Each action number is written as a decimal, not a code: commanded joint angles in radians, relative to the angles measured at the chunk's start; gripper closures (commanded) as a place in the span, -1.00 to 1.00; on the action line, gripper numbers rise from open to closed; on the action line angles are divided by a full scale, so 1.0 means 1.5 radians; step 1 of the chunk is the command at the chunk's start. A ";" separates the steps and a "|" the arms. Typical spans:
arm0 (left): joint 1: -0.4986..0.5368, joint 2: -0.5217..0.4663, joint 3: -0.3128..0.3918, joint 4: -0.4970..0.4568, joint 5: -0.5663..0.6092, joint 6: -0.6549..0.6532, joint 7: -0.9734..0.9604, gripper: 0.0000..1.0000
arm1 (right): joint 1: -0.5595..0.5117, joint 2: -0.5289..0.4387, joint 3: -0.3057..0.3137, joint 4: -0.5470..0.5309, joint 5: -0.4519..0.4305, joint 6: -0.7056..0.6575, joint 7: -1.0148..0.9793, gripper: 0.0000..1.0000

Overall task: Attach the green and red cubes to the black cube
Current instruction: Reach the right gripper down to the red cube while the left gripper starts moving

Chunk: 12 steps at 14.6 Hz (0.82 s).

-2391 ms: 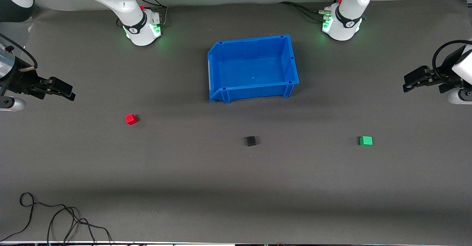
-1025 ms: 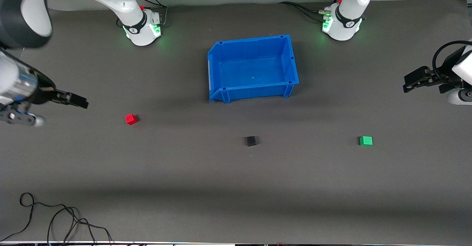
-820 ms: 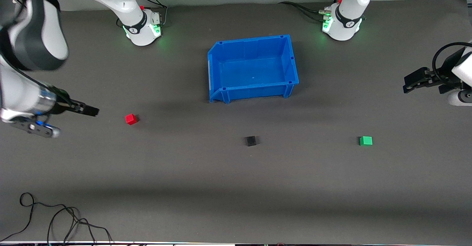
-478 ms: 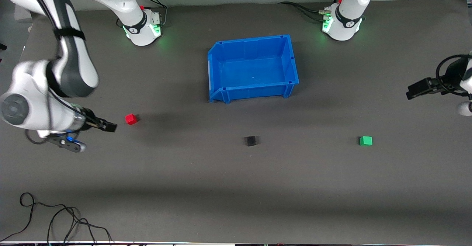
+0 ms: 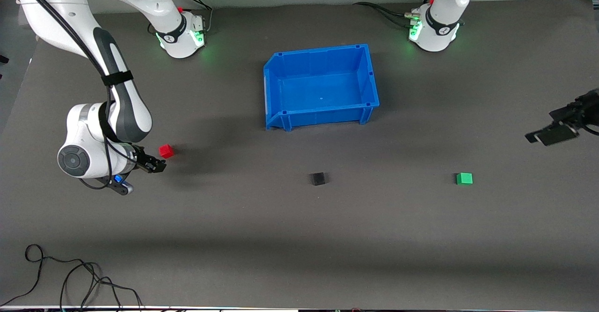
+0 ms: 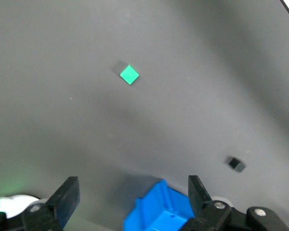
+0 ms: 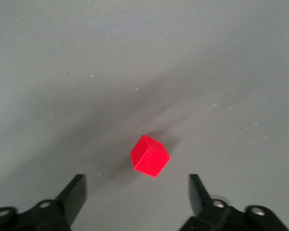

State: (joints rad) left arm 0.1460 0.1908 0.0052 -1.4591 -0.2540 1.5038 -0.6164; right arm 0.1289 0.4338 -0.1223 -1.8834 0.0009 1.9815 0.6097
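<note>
Grey mat [image 5: 299, 237], blue bin [image 5: 320, 87], red cube [image 5: 166, 151], black cube [image 5: 318, 178], green cube [image 5: 464, 178], cable [image 5: 70, 279]

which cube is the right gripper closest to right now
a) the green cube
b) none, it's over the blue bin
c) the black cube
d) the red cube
d: the right gripper hangs with open fingers right beside the red cube, which sits between its fingers in the right wrist view, while the black cube and green cube lie well off toward the left arm's end.
</note>
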 commanded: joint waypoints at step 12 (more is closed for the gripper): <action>0.050 0.151 -0.004 -0.169 -0.187 0.234 -0.224 -1.00 | -0.002 -0.040 -0.004 -0.192 0.045 0.238 0.241 -0.74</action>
State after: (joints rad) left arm 0.2135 0.4149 0.0017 -1.6582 -0.5049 1.7927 -0.9279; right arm 0.1154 0.4387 -0.1251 -2.1083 0.0584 2.3256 0.9230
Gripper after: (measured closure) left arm 0.000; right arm 0.128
